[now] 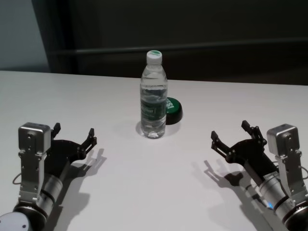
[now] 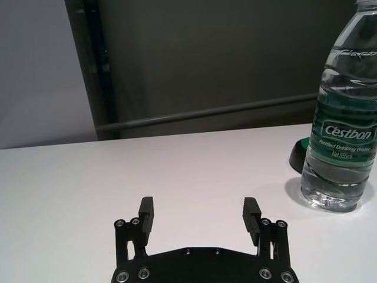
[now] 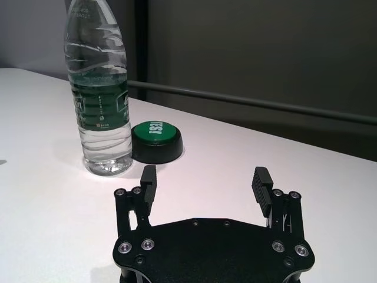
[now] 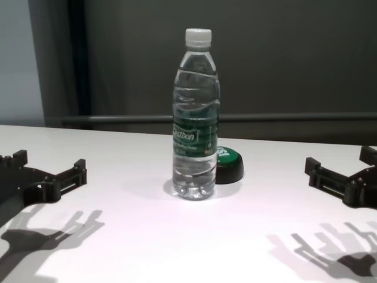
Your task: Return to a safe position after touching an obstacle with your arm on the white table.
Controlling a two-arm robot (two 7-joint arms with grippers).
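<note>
A dark wall (image 4: 283, 59) is seen beyond the far edge of the white bench (image 1: 144, 192), well ahead of both sets of jaws. A grey horizontal rail (image 4: 283, 117) is mounted low along this wall, just above the bench edge. Ahead of the left jaws and off to the outer side, a paler grey wall panel (image 2: 41, 71) is seen, bordered by a dark vertical post (image 2: 97, 71). Sharp shadows are cast on the bench, so strong light from above is indicated.

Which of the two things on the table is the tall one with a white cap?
The water bottle, clear, upright, green-labelled. The black puck right behind it is low and green-topped, without any cap.
</note>
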